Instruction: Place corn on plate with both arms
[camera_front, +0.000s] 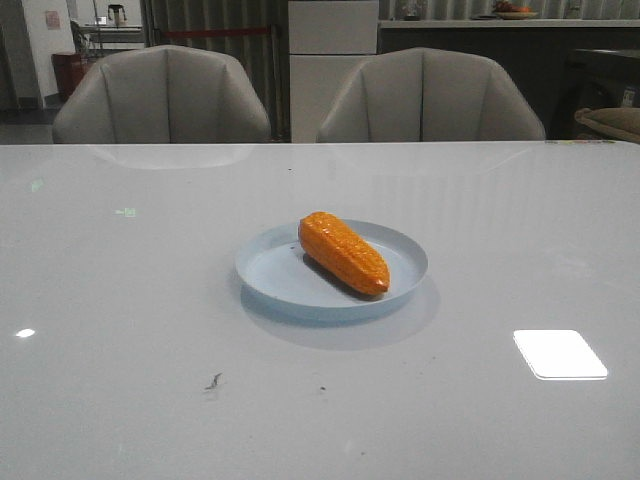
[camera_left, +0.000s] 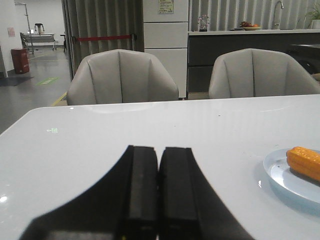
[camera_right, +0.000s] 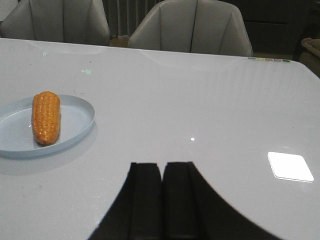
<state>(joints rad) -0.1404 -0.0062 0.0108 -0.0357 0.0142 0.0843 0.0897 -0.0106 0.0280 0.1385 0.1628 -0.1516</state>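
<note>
Both of my grippers, left (camera_left: 159, 200) and right (camera_right: 162, 200), sit closed and empty, well apart from the corn (camera_front: 343, 252) lying on the plate (camera_front: 268, 275) at frame centre; placement looks finished, so probably nothing remains.

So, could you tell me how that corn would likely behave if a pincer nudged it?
The corn looks rounded and tapered, so it would probably roll in a curve. Its glossy surface suggests it may slip. The plate's low rim would likely stop it only weakly.
</note>
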